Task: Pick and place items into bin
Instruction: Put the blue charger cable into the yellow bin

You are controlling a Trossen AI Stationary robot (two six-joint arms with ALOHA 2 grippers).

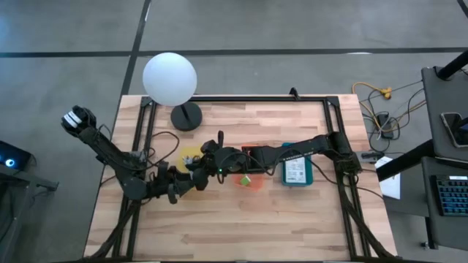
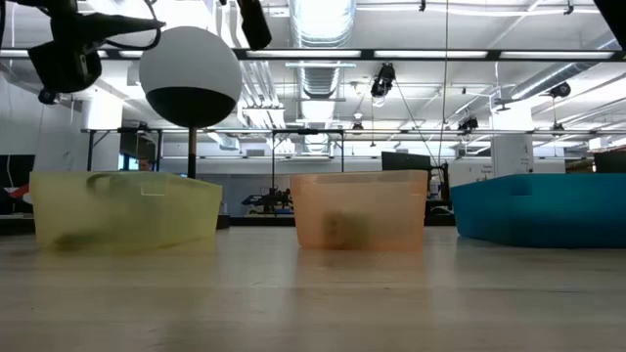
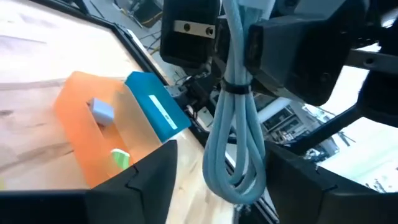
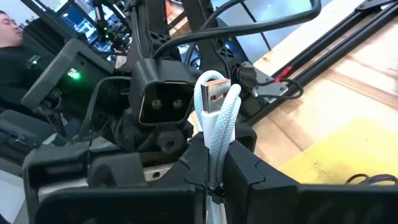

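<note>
A pale blue-grey coiled cable (image 3: 236,124), bound by a dark tie, hangs in the air with my right gripper (image 4: 217,174) shut on it. The two grippers meet above the table's middle, beside the yellow bin (image 1: 191,155). My left gripper (image 3: 227,186) faces the right one and is open. One finger stands on each side of the cable's lower loops (image 3: 236,180), and neither touches them. An orange bin (image 3: 87,137) holds a small grey cube (image 3: 101,111) and a green cube (image 3: 120,158). Cards are out of view. My right gripper pinches the bundled cable strands (image 4: 216,149) between its two fingers, which lie across the bundle. The red-tongued plug end (image 4: 214,90) sticks out past the fingers on one side. On the other side the loops (image 3: 233,168) hang slack, clear of the table.
Three bins stand in a row across the middle of the table: yellow, orange (image 1: 252,179) and blue (image 1: 296,172). A lamp with a white globe (image 1: 170,79) and a dark round base (image 1: 186,115) stands at the far left. A black frame (image 1: 241,98) borders the table.
</note>
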